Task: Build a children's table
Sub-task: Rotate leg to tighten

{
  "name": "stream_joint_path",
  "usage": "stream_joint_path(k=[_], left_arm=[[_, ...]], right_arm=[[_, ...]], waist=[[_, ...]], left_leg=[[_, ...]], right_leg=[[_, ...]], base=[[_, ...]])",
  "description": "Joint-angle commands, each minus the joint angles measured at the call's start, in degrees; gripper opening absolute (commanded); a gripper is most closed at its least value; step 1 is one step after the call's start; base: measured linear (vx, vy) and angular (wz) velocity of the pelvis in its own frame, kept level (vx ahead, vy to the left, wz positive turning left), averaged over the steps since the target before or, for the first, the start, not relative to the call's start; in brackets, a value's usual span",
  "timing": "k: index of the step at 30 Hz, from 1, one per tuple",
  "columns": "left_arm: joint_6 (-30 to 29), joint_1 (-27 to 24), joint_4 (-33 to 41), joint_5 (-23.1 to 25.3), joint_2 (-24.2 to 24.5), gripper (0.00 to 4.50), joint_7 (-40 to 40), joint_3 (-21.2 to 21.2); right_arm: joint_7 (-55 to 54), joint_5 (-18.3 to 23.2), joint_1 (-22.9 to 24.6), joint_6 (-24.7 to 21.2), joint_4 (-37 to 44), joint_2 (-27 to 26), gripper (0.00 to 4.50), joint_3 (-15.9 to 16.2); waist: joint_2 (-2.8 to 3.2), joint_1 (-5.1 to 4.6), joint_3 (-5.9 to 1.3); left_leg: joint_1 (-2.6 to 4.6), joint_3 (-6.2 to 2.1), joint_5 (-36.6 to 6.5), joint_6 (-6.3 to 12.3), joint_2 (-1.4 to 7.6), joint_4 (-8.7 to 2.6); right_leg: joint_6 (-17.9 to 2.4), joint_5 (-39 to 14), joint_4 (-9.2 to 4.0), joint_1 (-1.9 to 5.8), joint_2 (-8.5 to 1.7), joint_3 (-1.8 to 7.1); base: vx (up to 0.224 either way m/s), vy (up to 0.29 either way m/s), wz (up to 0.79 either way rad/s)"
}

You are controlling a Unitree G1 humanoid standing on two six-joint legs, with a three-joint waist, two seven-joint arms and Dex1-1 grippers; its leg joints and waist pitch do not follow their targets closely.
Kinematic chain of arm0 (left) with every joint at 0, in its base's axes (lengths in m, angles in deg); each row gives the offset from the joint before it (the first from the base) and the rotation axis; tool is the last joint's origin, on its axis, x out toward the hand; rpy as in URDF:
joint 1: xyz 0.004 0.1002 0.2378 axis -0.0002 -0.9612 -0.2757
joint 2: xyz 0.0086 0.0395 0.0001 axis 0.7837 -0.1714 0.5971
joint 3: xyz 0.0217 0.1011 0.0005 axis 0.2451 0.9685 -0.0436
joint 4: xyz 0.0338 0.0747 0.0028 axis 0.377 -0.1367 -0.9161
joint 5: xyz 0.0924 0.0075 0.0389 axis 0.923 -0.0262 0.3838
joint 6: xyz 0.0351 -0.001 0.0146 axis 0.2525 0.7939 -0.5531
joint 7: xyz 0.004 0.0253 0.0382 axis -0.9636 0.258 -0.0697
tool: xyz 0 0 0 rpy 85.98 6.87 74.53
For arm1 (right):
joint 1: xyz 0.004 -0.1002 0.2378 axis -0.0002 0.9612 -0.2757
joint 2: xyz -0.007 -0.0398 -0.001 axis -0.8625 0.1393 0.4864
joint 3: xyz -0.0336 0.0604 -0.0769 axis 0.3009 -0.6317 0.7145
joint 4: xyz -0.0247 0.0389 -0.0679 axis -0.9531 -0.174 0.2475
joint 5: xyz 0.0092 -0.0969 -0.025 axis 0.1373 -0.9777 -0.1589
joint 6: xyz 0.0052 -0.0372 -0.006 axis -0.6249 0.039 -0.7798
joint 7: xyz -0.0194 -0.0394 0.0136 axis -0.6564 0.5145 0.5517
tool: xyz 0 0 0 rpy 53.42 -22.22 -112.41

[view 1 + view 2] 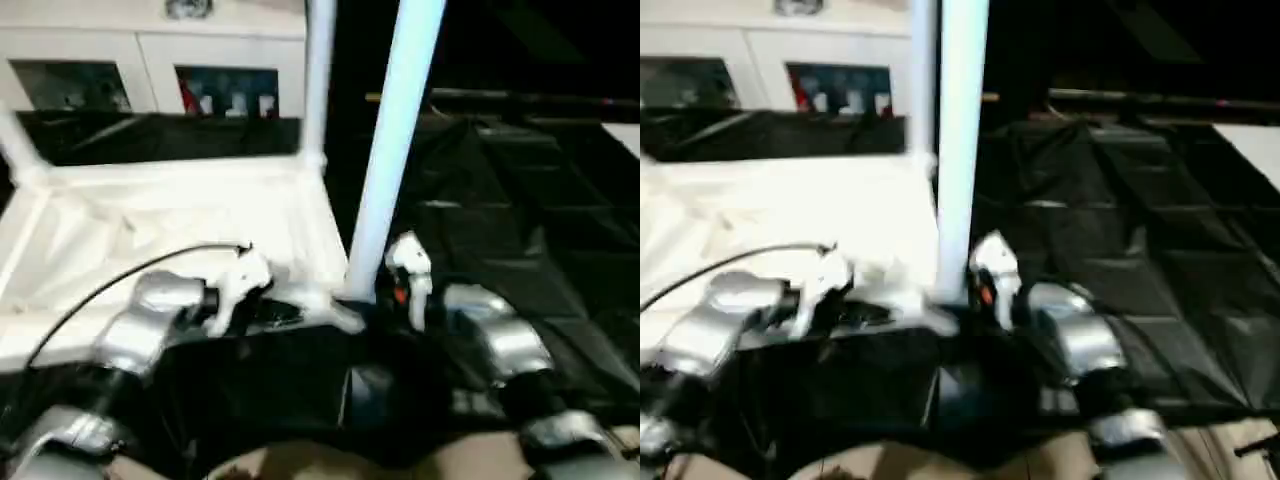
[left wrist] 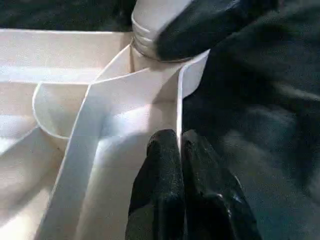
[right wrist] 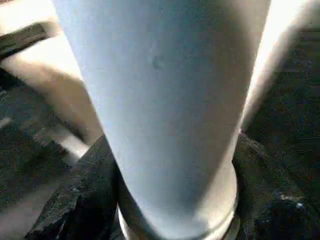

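Observation:
The white tabletop (image 1: 150, 215) lies upside down with its ribbed underside up. One long white leg (image 1: 395, 130) stands upright in the near right corner socket (image 2: 125, 85). A second leg (image 1: 320, 80) rises at the far right corner. My right gripper (image 1: 385, 290) is at the base of the near leg, a black finger on each side of the tube (image 3: 165, 100), closed against it. My left gripper (image 2: 179, 150) is shut on the thin side wall of the tabletop (image 2: 100, 130), just short of that same corner.
A white cabinet with glass doors (image 1: 150, 60) stands behind the tabletop. Black cloth (image 1: 520, 220) covers the ground to the right. A thin black cable (image 1: 120, 275) arcs over my left forearm.

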Motion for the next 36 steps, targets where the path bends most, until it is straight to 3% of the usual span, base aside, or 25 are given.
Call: stream_joint_path(k=[1, 3, 8, 10, 15, 20, 24, 29, 30, 33, 36], left_arm=[[1.0, 2.8, 0.1, -1.3, -5.7, 0.00, -4.6, 1.6], [1.2, 3.9, -0.7, -0.1, -7.6, 0.00, -6.6, 2.3], [2.3, 4.6, -1.6, 0.8, -9.3, 0.00, -6.8, 2.8], [2.7, 4.8, -1.9, 1.2, -9.4, 0.00, -6.9, 3.0], [3.9, 2.9, -0.7, 0.7, -7.0, 0.00, -2.2, 3.6], [4.7, 1.3, 0.6, -0.6, -3.5, 0.00, 3.0, 3.3], [4.7, 0.3, 1.7, -1.9, -1.1, 0.00, 7.1, 2.6], [3.9, -0.7, 3.3, -3.6, 1.5, 0.00, 11.8, 1.9], [3.9, -0.8, 3.4, -3.6, 1.8, 0.00, 12.3, 1.9], [3.8, -1.4, 3.8, -4.1, 3.0, 0.00, 14.4, 1.8], [3.1, -1.8, 4.5, -4.6, 3.6, 0.00, 15.8, 1.9]], right_arm=[[-4.4, -1.5, -0.7, -0.6, -3.9, -6.3, 2.70, 4.2], [-11.6, -2.6, -2.9, 0.4, -7.0, -9.2, 2.70, 3.1], [-9.0, -2.9, -4.2, 3.5, -8.4, -10.5, 2.70, 3.3], [-8.2, -3.1, -4.3, 4.2, -8.7, -10.6, 3.26, 3.4], [0.4, -2.7, -2.6, 4.9, -5.6, -7.2, 3.58, 5.5], [12.4, -1.5, -0.9, 6.0, -0.2, -0.8, 3.58, 8.1], [19.3, 0.3, -0.7, 5.5, 2.0, 2.7, 3.58, 7.3], [26.1, 1.3, -0.5, 4.3, 3.8, 6.3, 3.58, 7.2], [26.7, 1.5, -0.4, 4.0, 4.1, 6.7, 3.26, 7.3], [29.9, 2.2, -0.1, 1.7, 5.6, 8.5, 3.22, 7.9], [31.5, 2.0, 0.2, 1.2, 6.2, 9.2, 2.91, 8.3]], waist=[[0.48, -0.08, -2.91], [0.42, -0.23, -2.95], [0.60, -0.20, -3.20], [0.56, -0.17, -3.32], [0.66, 0.00, -3.26], [0.57, 0.41, -3.36], [0.61, 0.69, -3.34], [0.68, 1.18, -3.54], [0.67, 1.18, -3.57], [0.58, 1.45, -3.58], [0.56, 1.53, -3.46]], left_leg=[[1.00, -2.25, -16.8, -1.61, 3.24, -4.32], [0.71, -2.19, -16.3, -1.51, 3.17, -4.45], [0.53, -2.02, -15.1, -0.89, 3.31, -4.39], [0.30, -1.90, -13.9, -0.36, 3.23, -4.34], [0.24, -1.83, -13.7, 0.49, 3.27, -4.33], [0.21, -1.74, -12.7, 1.42, 3.37, -4.26], [0.19, -1.69, -12.3, 1.98, 3.56, -4.23], [0.04, -1.49, -10.2, 2.65, 3.72, -4.06], [0.03, -1.45, -9.8, 2.88, 3.76, -4.02], [0.00, -1.45, -9.3, 3.04, 3.67, -3.99], [-0.02, -1.46, -9.7, 2.82, 3.70, -4.03]], right_leg=[[-6.9, -27.2, -6.52, 1.41, -5.91, 3.52], [-7.2, -25.4, -6.32, 1.48, -5.78, 3.53], [-8.6, -19.1, -5.65, 1.73, -5.67, 3.66], [-9.2, -16.7, -5.41, 2.00, -5.64, 3.66], [-9.5, -16.6, -5.51, 2.19, -5.62, 3.65], [-9.9, -14.3, -5.32, 2.40, -5.62, 3.64], [-10.5, -14.7, -5.26, 2.35, -5.59, 3.52], [-11.8, -10.1, -4.62, 2.43, -5.41, 3.34], [-12.1, -9.2, -4.55, 2.38, -5.44, 3.33], [-12.1, -9.4, -4.54, 2.52, -5.45, 3.25], [-11.8, -10.9, -4.71, 2.39, -5.56, 3.25]], base=[[0.000, 0.000, 0.00], [0.000, 0.000, 0.00], [0.000, 0.000, 0.00], [0.000, 0.000, 0.00], [0.000, 0.000, 0.00], [0.000, 0.000, 0.00], [0.000, 0.000, 0.00], [0.000, 0.000, 0.00], [0.000, 0.000, 0.00], [0.000, 0.000, 0.00], [0.000, 0.000, 0.00]])
